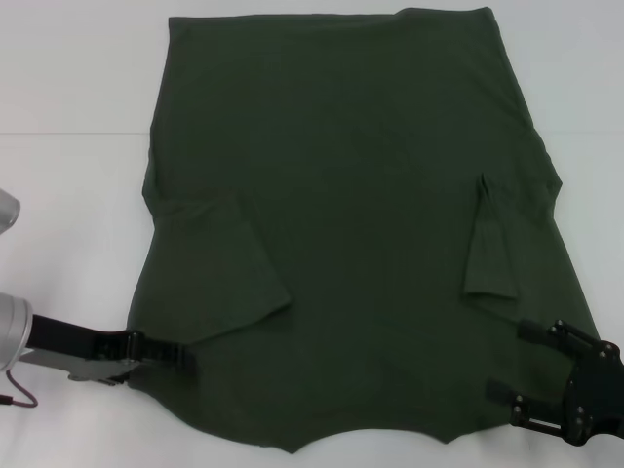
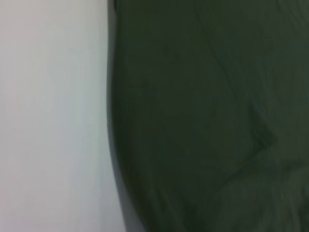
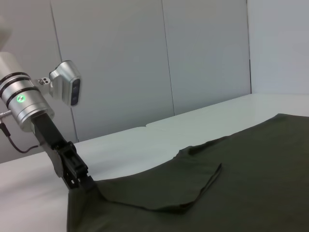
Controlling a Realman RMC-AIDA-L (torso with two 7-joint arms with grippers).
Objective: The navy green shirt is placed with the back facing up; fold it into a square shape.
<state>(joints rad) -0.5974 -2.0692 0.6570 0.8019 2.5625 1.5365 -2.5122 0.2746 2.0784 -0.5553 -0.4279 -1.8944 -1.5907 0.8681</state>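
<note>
The navy green shirt (image 1: 351, 214) lies flat on the white table, both short sleeves folded inward onto its body. It also fills much of the left wrist view (image 2: 207, 116) and lies low in the right wrist view (image 3: 231, 179). My left gripper (image 1: 178, 355) is at the shirt's near left edge, seen side-on as one dark bar. In the right wrist view this left gripper (image 3: 82, 182) sits where the cloth peaks up to it, open at that edge. My right gripper (image 1: 515, 363) is at the near right edge, open, its fingers spread over the hem.
The white table (image 1: 68, 195) runs all around the shirt, with bare room to the left and right. Grey wall panels (image 3: 145, 63) stand behind the table. The left arm's silver wrist and its camera (image 3: 67, 87) rise above the left gripper.
</note>
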